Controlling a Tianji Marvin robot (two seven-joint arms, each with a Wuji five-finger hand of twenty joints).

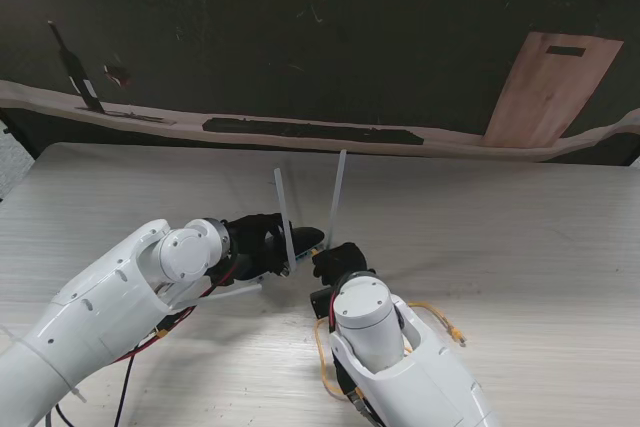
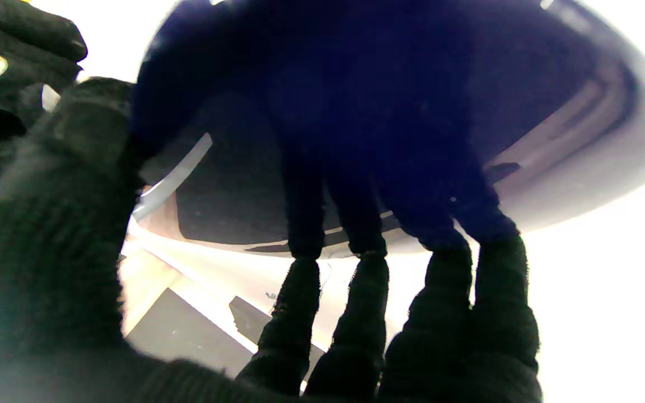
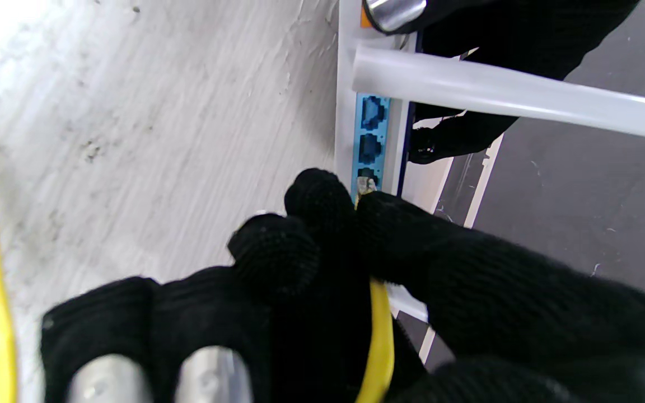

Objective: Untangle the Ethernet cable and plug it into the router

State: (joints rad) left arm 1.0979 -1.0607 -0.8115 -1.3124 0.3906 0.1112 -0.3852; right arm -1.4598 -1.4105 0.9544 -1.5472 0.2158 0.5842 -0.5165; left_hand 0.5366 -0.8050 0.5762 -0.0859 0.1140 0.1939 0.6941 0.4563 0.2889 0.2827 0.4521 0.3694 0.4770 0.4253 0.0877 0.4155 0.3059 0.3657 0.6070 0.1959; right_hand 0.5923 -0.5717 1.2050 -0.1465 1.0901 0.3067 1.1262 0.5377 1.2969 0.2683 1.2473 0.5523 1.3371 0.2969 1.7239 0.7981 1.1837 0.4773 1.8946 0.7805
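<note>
- The right hand (image 3: 333, 268), in a black glove, pinches the yellow Ethernet cable (image 3: 377, 341) just behind its clear plug (image 3: 363, 184).
- The plug tip sits at the mouth of the nearest blue port (image 3: 368, 177) on the router (image 3: 345, 101); whether it is seated cannot be told.
- Two more blue ports lie beyond the fingertips, both free.
- The left hand (image 1: 262, 242) clasps the router body, fingers (image 2: 300, 313) wrapped over its dark shell (image 2: 412, 101).
- No writing or brand is readable on the router.
- Two white antennas (image 1: 338, 197) rise beyond both hands.
- Slack cable loops (image 1: 440, 319) beside the right forearm.
- The pale counter (image 1: 520, 237) lies bare to the right of the right hand, its far edge well apart.
</note>
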